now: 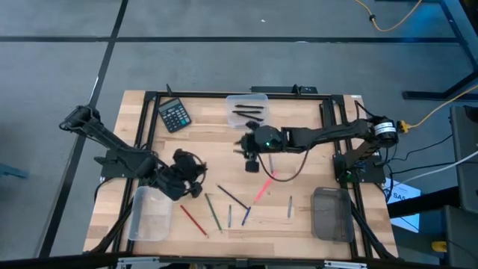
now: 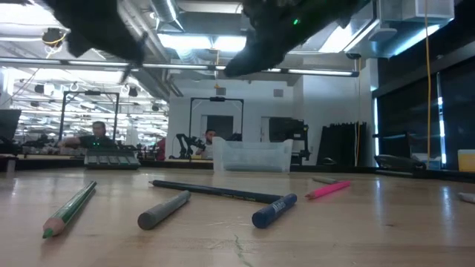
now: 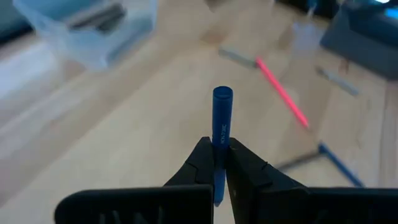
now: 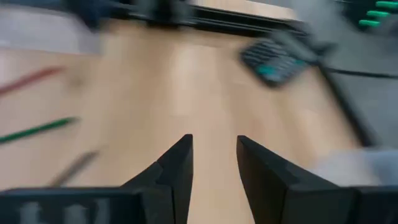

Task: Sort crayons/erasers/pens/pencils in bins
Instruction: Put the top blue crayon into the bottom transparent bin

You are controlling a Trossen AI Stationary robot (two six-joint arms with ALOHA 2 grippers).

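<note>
Mostly you still face loose sticks point(image 1: 224, 203) on the desk point(image 1: 202, 142), only the far bin point(image 1: 247, 109) holding any, while your left gripper point(image 3: 214, 163) pinches a blue crayon point(image 3: 221, 121) and your right gripper point(image 4: 213, 155) hovers, jaws apart and empty.

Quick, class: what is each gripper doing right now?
Left gripper: closed on a blue crayon.
Right gripper: open, holding nothing.

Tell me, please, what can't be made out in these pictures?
- Contents of the far bin: dark sticks, too small in the high view to name.
- Left claw: its blue stick's middle is partly hidden between the fingers.
- Right claw: open, but its wrist view is motion-blurred; the calculator keys are unreadable.
- Low view: both arms are cut off by the top edge.
</note>
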